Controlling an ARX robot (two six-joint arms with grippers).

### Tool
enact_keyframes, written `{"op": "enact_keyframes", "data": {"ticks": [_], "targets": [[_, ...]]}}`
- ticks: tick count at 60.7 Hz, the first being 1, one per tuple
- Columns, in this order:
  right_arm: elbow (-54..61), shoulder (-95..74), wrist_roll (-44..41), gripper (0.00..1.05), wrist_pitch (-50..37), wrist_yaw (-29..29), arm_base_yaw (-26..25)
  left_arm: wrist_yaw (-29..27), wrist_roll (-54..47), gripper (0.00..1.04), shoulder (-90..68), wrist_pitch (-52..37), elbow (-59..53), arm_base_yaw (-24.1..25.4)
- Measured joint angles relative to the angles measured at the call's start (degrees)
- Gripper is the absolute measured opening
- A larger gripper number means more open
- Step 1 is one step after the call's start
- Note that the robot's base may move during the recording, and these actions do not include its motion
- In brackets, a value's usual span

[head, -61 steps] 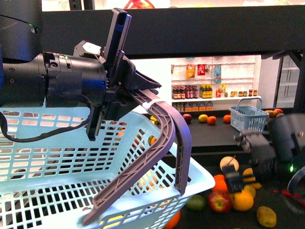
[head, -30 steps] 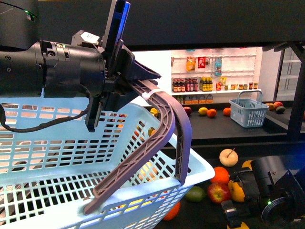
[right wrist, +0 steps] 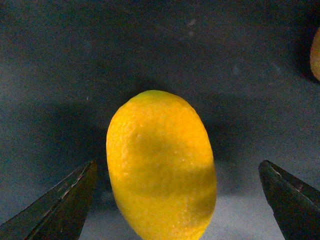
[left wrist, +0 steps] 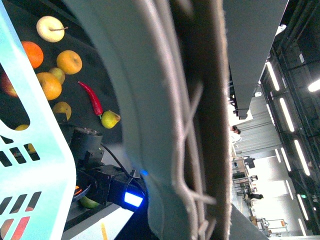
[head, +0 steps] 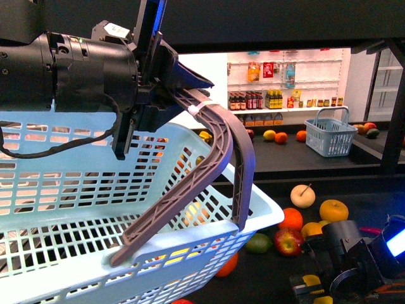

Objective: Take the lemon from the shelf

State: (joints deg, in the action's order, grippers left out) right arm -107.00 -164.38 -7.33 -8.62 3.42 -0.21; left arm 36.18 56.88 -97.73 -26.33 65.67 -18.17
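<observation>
Blue basket (head: 76,215) gripped by left end effector (head: 185,104); right end effector (right wrist: 177,167) spread astride lemon (right wrist: 160,160).

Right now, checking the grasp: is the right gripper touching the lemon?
Apart. In the right wrist view the open right gripper straddles the lemon, gaps both sides.

Sinks the right gripper (right wrist: 177,170) lower and nearer on the shelf (head: 361,187), astride the lemon, baring the round orange fruit (head: 333,209) behind.
</observation>
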Motion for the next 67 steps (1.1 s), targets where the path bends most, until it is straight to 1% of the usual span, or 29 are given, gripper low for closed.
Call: {"op": "enact_keyframes", "data": {"ticks": [11,14,21,23,26,32,36,44,57,60,67], "targets": [[-3.6,-2.2,0.3,0.96,1.9,0.0,0.2,0.0,0.0,0.08,0.0,0.0,0.0,0.0],[-4.2,-2.8,0.4,0.88,2.4,0.0,0.2,0.0,0.0,0.08,0.0,0.0,0.0,0.0],[-4.3,-3.4,0.5,0.72,2.7,-0.1,0.3,0.0,0.0,0.08,0.0,0.0,0.0,0.0],[-4.3,-3.5,0.5,0.66,2.7,-0.2,0.3,0.0,0.0,0.08,0.0,0.0,0.0,0.0],[-4.3,-3.5,0.7,0.59,2.6,-0.3,0.3,0.0,0.0,0.08,0.0,0.0,0.0,0.0],[-4.1,-3.5,1.1,0.51,2.2,-0.7,0.2,0.0,0.0,0.08,0.0,0.0,0.0,0.0],[-3.4,-3.2,1.2,0.49,1.8,-0.6,0.1,0.0,0.0,0.08,0.0,0.0,0.0,0.0],[0.5,-0.8,1.0,0.48,0.3,-0.6,-0.2,0.0,0.0,0.08,0.0,0.0,0.0,0.0],[9.9,9.0,-1.4,0.48,-4.1,-1.3,-1.8,0.0,0.0,0.08,0.0,0.0,0.0,0.0],[11.9,12.4,-1.4,0.48,-4.7,-2.2,-2.1,0.0,0.0,0.08,0.0,0.0,0.0,0.0],[16.2,21.9,-0.5,0.48,-6.0,-6.3,-3.1,0.0,0.0,0.08,0.0,0.0,0.0,0.0]]}}
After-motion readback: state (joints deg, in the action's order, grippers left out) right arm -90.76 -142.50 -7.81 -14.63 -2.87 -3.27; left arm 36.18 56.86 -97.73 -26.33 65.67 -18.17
